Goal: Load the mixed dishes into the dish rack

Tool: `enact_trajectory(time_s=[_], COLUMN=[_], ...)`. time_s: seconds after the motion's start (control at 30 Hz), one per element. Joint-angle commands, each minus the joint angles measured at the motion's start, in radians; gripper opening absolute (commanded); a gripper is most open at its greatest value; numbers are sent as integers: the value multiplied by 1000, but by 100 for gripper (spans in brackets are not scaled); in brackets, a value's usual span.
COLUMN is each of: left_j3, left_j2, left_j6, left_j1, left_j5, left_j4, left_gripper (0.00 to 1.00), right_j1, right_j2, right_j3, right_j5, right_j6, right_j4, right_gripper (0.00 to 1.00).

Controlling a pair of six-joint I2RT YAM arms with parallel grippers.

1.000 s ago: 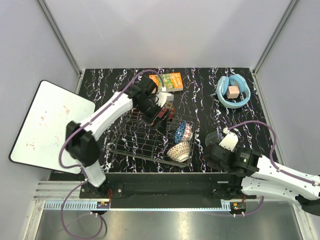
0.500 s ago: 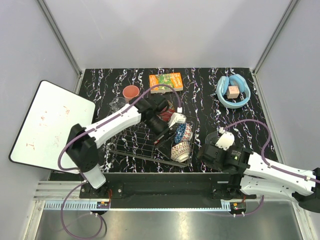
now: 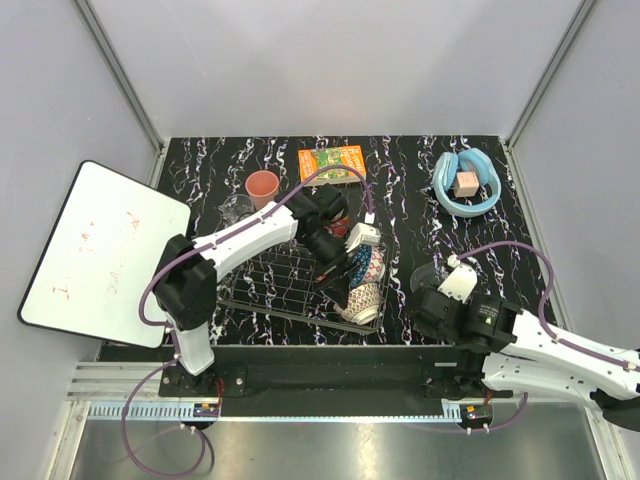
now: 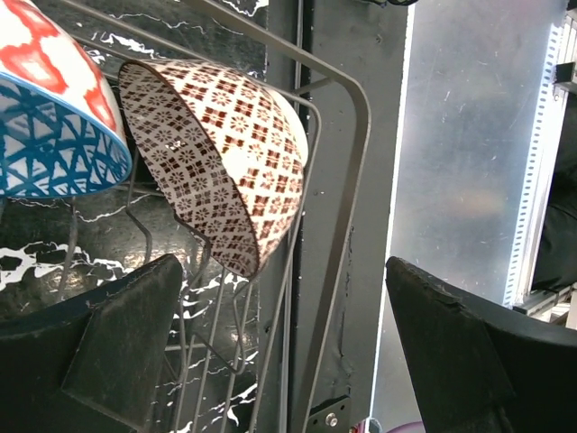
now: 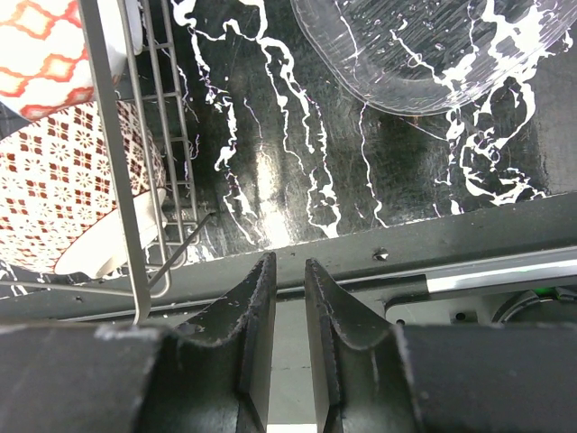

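Top external view: the dish rack sits on the black marbled worktop near its front edge, and two of the dishes stand on edge at its right end, the blue patterned bowl behind and the beige patterned bowl in front, close together. The left wrist view shows the beige bowl leaning between the wires by the rack's corner rail, with the blue bowl just beside it. The left gripper hangs over that end of the rack with its fingers spread wide and nothing between them. The salmon-pink cup and the clear glass tumbler stand on the worktop behind the rack's left end. The clear glass bowl rests on the worktop to the right of the rack. The right gripper is low at the front edge beside the rack, its jaws drawn close with a narrow slit and holding nothing. Farther back lie the orange-green box and the light-blue headphones.
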Motion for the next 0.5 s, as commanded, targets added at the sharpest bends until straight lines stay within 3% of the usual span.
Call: enact_trajectory(time_s=[0.0,0.43,0.47], left_j3=[27,-44,-44], left_j2=[10,44,55], left_j6=[19,-90,-96], left_j1=[2,0,0], left_j5=[-3,77,77], left_j4=[58,201,203], left_gripper=[99,99,93], right_j1=[10,8,8], right_j2=[5,-9,-11], right_j3=[7,1,0], right_j5=[35,37,38], right_j6=[15,17,18], right_j4=[7,5,4], right_gripper=[27,22,22])
